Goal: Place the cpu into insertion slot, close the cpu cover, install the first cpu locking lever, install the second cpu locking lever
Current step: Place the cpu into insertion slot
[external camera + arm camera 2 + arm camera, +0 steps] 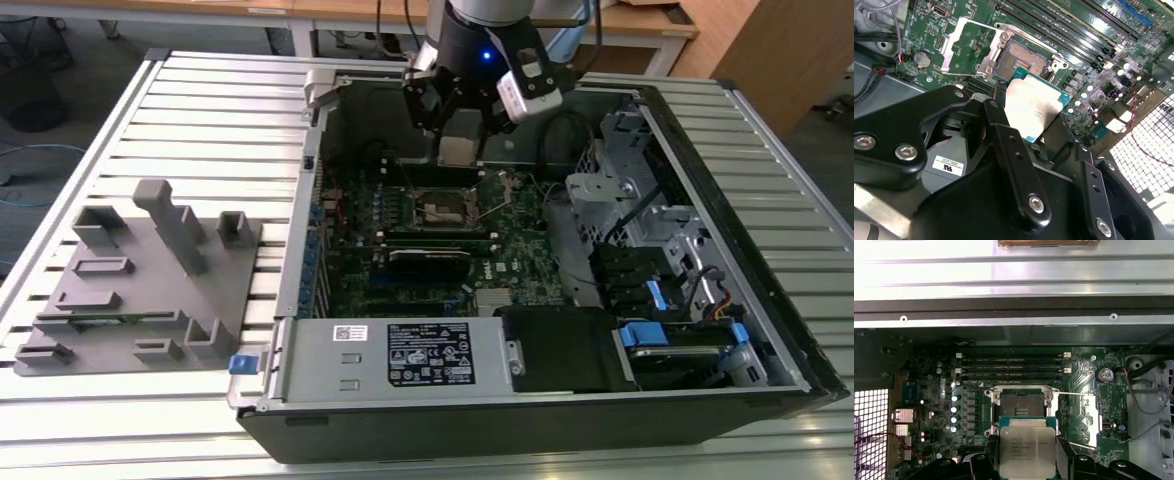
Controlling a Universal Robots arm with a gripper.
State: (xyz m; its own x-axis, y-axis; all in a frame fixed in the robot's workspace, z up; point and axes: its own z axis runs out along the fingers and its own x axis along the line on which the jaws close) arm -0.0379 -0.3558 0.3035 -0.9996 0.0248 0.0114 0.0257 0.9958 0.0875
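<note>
Second wrist view shows the black gripper (1029, 120) with its 2 fingers (999, 120) pressed tight on the sides of the cpu (1031, 105), a small flat square chip with a silver-grey metal top. The cpu hangs over the green motherboard (921, 32), close to the insertion slot (1024, 60) but not in it. That insertion slot is a small square black socket with a dark middle and a metal rim, and its middle is uncovered. The cpu cover (990, 59), a thin silvery metal frame with a big window, is swung open just beside the slot. In the first wrist view the cpu (1026, 450) sits near the slot (1020, 405). In the exterior view the gripper (458, 150) hangs inside the open black computer case (534, 440), above the slot (445, 208). The case lies on a silvery ribbed metal table (200, 120), with a grey plastic tray (134, 290) beside it on the exterior view's left.
</note>
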